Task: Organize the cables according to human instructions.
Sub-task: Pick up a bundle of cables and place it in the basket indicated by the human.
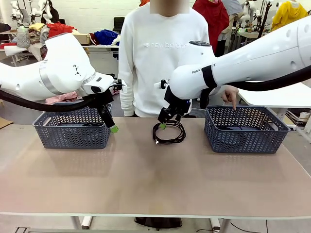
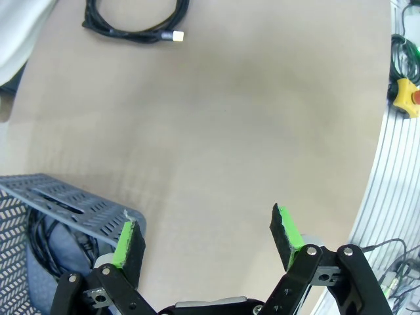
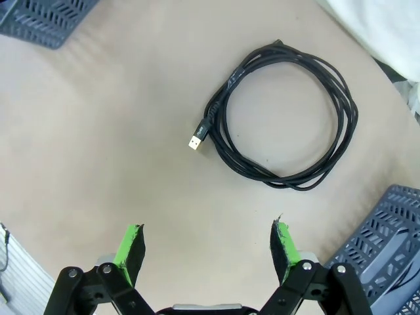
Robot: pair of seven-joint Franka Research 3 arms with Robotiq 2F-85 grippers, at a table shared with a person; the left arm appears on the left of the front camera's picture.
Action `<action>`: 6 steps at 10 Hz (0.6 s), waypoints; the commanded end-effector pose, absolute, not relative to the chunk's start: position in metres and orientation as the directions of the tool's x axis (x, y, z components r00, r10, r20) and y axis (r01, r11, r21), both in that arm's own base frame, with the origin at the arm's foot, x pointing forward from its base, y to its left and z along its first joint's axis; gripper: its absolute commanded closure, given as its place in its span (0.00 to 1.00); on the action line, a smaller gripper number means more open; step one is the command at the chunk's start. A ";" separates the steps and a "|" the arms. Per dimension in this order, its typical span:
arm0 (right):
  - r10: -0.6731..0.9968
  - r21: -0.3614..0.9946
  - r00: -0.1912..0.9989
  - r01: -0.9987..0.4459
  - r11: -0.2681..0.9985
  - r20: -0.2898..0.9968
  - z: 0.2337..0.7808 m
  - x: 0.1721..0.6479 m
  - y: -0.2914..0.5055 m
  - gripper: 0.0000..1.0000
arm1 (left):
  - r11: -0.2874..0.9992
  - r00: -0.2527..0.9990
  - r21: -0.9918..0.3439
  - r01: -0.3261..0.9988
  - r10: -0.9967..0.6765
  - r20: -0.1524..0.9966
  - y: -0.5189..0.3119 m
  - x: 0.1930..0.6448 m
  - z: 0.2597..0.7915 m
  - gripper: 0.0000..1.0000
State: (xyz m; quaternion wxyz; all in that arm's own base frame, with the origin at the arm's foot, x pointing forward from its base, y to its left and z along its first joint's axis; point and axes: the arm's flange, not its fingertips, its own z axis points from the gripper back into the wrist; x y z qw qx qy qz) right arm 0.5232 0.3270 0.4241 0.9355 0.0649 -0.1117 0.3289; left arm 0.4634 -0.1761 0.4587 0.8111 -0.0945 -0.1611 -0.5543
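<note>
One coiled black cable (image 1: 169,132) lies flat on the surface (image 1: 146,170), near the far edge and about midway between the left basket (image 1: 72,128) and the right basket (image 1: 245,128). Its loop is close to round, so no strong long axis; a light-tipped plug end (image 3: 195,142) sticks out on the side of the coil facing the robot. The right hand (image 1: 164,124) hangs well above the table, fingers spread wide, nothing between them. In the right wrist view the coil sits ahead of the pads (image 3: 284,241) and offset toward one side, so a small shift forward is probably needed before descent. The left hand (image 1: 111,127), also spread and empty, hovers at the inner corner of the left basket, well apart from the coil. The right arm is clearly the nearer. The person's finger (image 1: 233,103) points down over the right basket, likely the destination. More cable shows inside both baskets
</note>
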 end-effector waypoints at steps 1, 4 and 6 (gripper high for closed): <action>0.599 0.036 0.755 -0.629 0.777 0.269 0.427 0.519 0.320 0.00 | 0.366 0.333 0.022 0.931 -0.870 0.364 -0.174 0.465 0.459 0.00; 0.599 0.036 0.755 -0.629 0.777 0.269 0.427 0.519 0.320 0.00 | 0.366 0.333 0.022 0.931 -0.870 0.364 -0.174 0.465 0.459 0.00; 0.599 0.036 0.755 -0.629 0.777 0.269 0.427 0.519 0.320 0.00 | 0.366 0.333 0.022 0.931 -0.870 0.364 -0.174 0.465 0.459 0.00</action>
